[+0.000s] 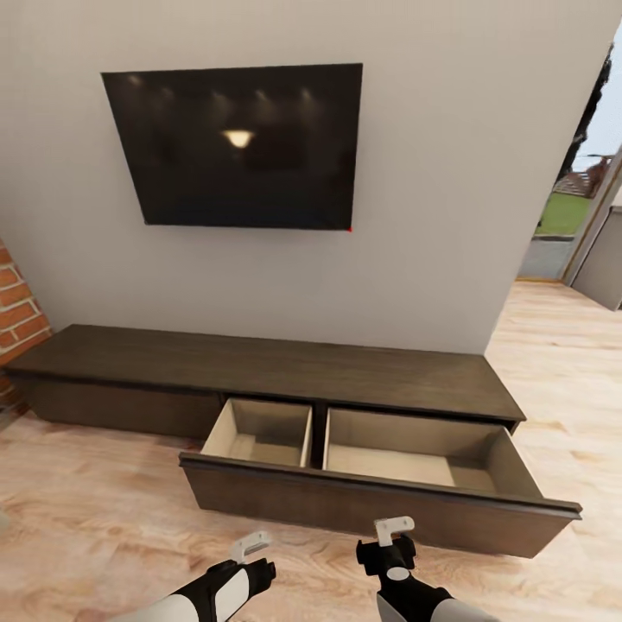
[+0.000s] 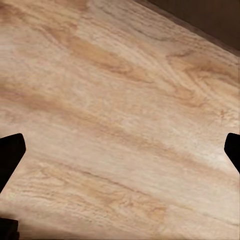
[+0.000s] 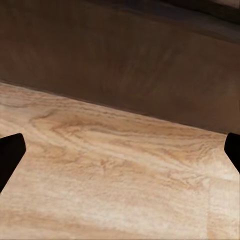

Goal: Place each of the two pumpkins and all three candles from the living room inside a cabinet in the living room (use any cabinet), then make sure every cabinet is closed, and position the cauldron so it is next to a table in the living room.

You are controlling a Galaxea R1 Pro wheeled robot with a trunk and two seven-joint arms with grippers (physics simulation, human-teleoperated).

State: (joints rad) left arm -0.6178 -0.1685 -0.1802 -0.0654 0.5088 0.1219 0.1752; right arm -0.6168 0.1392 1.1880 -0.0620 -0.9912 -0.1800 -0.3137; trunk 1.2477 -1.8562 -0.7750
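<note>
The cabinet [image 1: 259, 367] stands with its wide drawer [image 1: 380, 497] pulled out. Both the left gripper [image 1: 252, 553] and right gripper [image 1: 393, 534] hover over the floor [image 1: 86, 518], fingers spread, holding nothing.

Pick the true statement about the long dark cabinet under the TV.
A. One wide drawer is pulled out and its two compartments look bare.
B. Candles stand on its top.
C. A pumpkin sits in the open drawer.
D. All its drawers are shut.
A: the cabinet's drawer stands pulled out, both pale compartments bare.
</note>
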